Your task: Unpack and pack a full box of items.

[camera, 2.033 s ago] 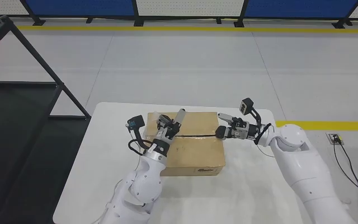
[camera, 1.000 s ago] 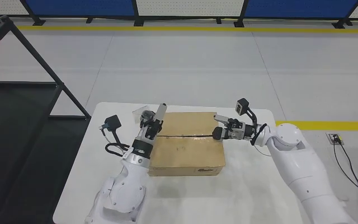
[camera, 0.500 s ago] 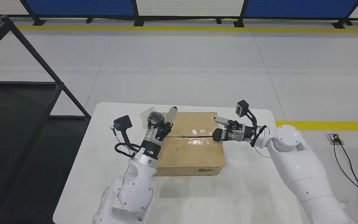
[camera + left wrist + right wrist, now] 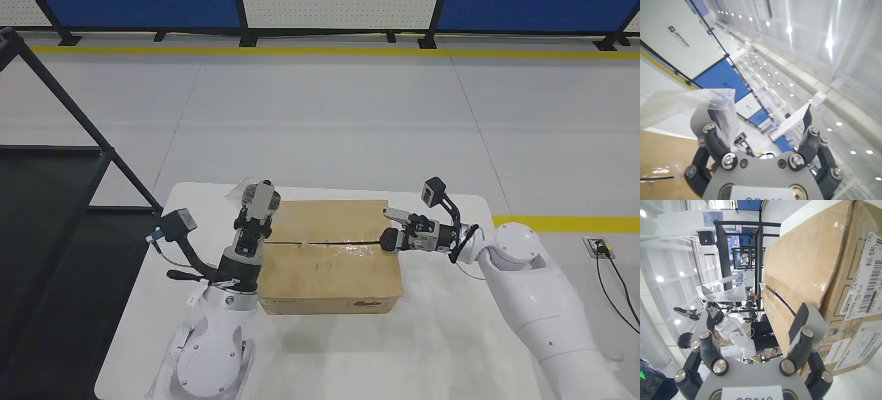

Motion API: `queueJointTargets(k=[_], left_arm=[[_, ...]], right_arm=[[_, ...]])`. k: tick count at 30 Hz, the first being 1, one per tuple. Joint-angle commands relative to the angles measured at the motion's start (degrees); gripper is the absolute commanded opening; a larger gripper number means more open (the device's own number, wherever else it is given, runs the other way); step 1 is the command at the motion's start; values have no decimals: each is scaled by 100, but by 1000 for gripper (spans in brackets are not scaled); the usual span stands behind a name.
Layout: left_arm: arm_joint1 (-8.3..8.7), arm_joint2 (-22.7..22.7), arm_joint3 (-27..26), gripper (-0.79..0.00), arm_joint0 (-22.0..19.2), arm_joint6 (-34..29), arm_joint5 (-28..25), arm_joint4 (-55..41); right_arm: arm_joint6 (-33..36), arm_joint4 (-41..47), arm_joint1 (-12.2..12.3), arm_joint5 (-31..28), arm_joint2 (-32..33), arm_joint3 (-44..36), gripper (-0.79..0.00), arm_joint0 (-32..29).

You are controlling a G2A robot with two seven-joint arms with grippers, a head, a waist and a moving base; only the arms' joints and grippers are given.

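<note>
Loose clear tape (image 4: 687, 102) on left tool (image 4: 761, 115)

A white table (image 4: 450, 330) with rounded corners carries one thing: a brown cardboard box (image 4: 330, 250). The box sits flat around the middle of the table from left to right, with its far side near the table's far edge. Its top flaps are down and meet in a seam (image 4: 330, 241) running left to right under shiny clear tape. Printed labels (image 4: 863, 298) cover its right end. White tabletop shows left, right and near of the box.
</note>
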Motion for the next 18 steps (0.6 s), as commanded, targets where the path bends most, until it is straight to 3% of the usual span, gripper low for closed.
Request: queueJointTargets(k=[1,4,7,13,18], left_arm=[[5,-178,-90,0,24,-267,-111,-1016],[14,-378,-84,0,-17,-613,-92,-1905],[36,-487,82,0,-87,-1165,338,-2678],[36,-487,82,0,-87,-1165,338,-2678],[7,-314,140,0,-156,-1032,423,-2966]], right_arm=[[-13,89,-4,-43,19,-1,0,-24],[-18,380,-15,-205,95,-33,0,-103],[-67,530,-13,-297,161,-61,0,-166],[-97,527,-14,-298,158,-85,0,-186],[-71,821,0,-218,226,-700,0,-535]])
